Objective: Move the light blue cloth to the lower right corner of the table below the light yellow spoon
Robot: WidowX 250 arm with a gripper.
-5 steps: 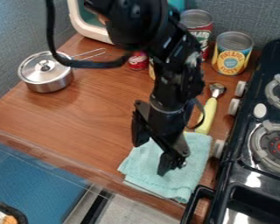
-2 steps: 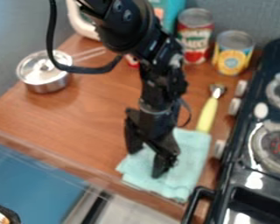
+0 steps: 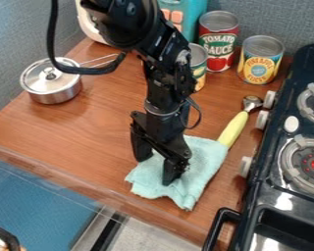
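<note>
My jaws stand apart, gripping nothing visible, at the light blue cloth, perhaps to press and slide it; it lies toward the table's near edge, meeting the light yellow spoon.

Part of the light blue cloth is being hidden by the gripper. A smaller can is being partly covered by the arm. The stove is being cut off by the right edge.

The light blue folded cloth is showing a matt, rough textile surface; the round silver lidded pot is presenting smooth, glossy metal.
</note>
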